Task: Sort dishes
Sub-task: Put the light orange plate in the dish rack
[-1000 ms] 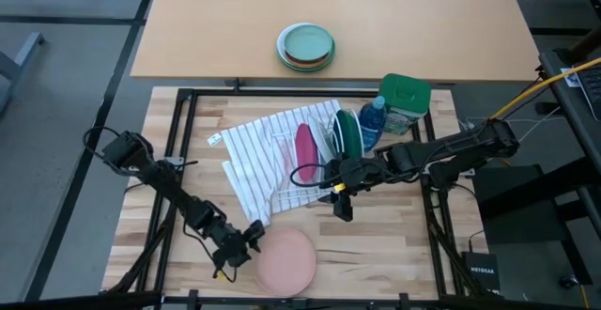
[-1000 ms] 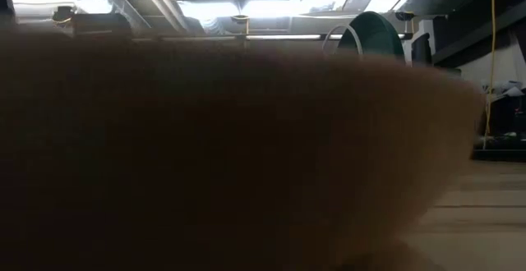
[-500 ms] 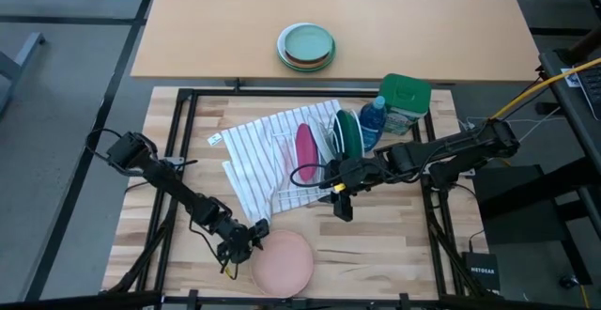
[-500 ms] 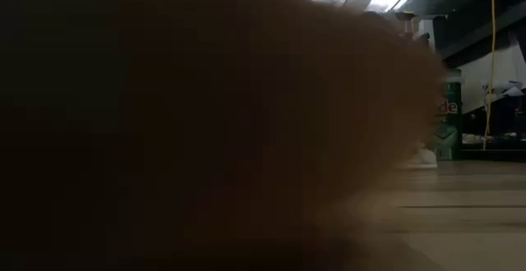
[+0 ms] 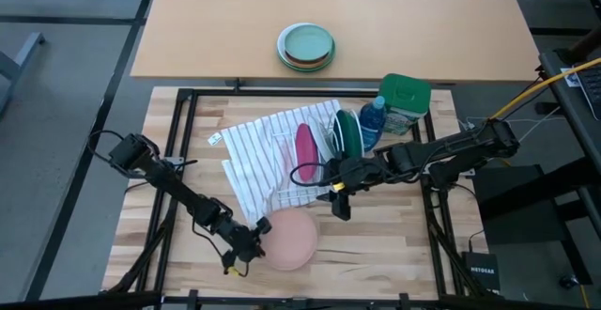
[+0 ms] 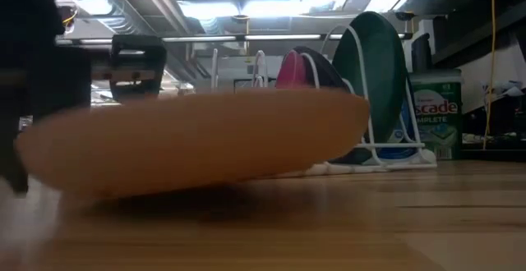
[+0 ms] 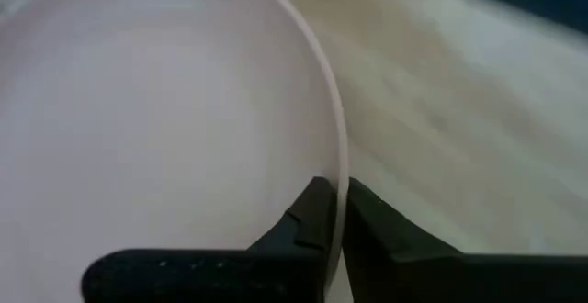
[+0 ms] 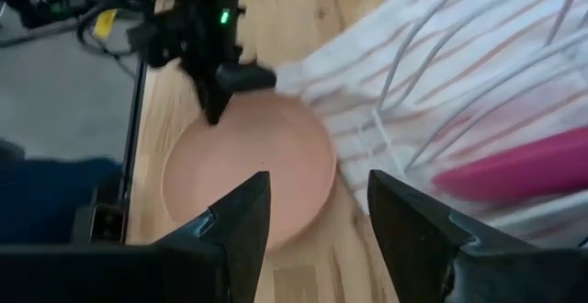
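The pale salmon-pink plate point(image 5: 291, 240) is near the table's front edge, with my left gripper point(image 5: 257, 239) shut on its left rim. In the low view the salmon plate point(image 6: 197, 144) is seen from below, tilted, its right side higher. The magenta plate point(image 5: 304, 150) and the dark green plate point(image 5: 349, 133) stand on edge in a wire rack point(image 6: 362, 152). The blue bowl does not show clearly. My right gripper point(image 5: 340, 200) hovers open just in front of the rack, with nothing between its fingers. My left gripper pinches the salmon plate's rim point(image 7: 340, 188) on the plate's left side, one finger over the plate's inner face and one outside it. The fingers come slanting down from the table's left. The plate is tilted; whether its low left underside point(image 6: 90, 190) touches the table I cannot tell.
A striped towel point(image 5: 268, 155) lies under the rack. A blue bottle point(image 5: 373, 117) and a green detergent box point(image 5: 406, 96) stand behind the rack at the right. Pale mint-green plates point(image 5: 306, 46) are stacked on the far table. Bare wood point(image 5: 385, 244) lies at the front right.
My left gripper has closed in on the salmon plate's left rim and shut on it. It then carried the plate a little toward the far edge, and the plate now stands tilted off the table instead of lying flat.
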You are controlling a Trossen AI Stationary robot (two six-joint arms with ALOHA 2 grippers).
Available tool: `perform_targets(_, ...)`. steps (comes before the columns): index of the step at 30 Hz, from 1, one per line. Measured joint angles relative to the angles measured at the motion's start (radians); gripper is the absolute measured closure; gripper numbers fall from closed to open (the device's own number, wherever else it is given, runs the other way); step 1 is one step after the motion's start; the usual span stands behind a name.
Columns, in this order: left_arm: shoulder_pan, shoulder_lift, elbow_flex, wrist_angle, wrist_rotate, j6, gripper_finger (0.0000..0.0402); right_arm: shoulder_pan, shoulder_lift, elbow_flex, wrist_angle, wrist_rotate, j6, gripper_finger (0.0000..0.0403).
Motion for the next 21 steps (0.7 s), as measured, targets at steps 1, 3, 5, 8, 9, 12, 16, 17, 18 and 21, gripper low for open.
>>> perform_targets(1,0.0,-0.005,0.0,0.021,0.003,-0.033,0.0394,0.0,0.0,0.0,0.015,0.014,0.0,0.0217)
perform_targets(3,0.001,-0.029,-0.001,0.045,0.007,-0.097,0.0397,0.0,0.0,0.0,0.046,0.027,-0.003,0.0217)
perform_targets(5,0.006,-0.059,-0.001,0.063,0.01,-0.154,0.0397,-0.001,0.0,0.0,0.079,0.029,-0.011,0.0217)
perform_targets(8,0.012,-0.12,-0.001,0.065,0.014,-0.239,0.0399,-0.001,-0.004,0.0,0.112,0.03,-0.041,0.0217)
perform_targets(9,0.016,-0.142,-0.001,0.066,0.015,-0.279,0.0399,0.0,-0.008,0.0,0.118,0.033,-0.055,0.0217)
perform_targets(12,0.019,-0.216,-0.002,0.074,0.012,-0.382,0.04,0.0,-0.024,0.0,0.112,0.051,-0.088,0.0217)
perform_targets(16,0.022,-0.309,-0.002,0.117,-0.04,-0.479,0.04,0.0,-0.068,0.0,0.103,0.084,-0.142,0.0217)
perform_targets(17,0.022,-0.331,-0.002,0.129,-0.062,-0.499,0.04,0.0,-0.082,0.0,0.103,0.092,-0.155,0.0217)
perform_targets(18,0.022,-0.352,-0.002,0.145,-0.092,-0.514,0.04,0.0,-0.099,0.0,0.105,0.103,-0.167,0.0217)
perform_targets(21,0.023,-0.406,-0.002,0.181,-0.212,-0.564,0.04,0.0,-0.16,0.0,0.103,0.129,-0.205,0.0217)
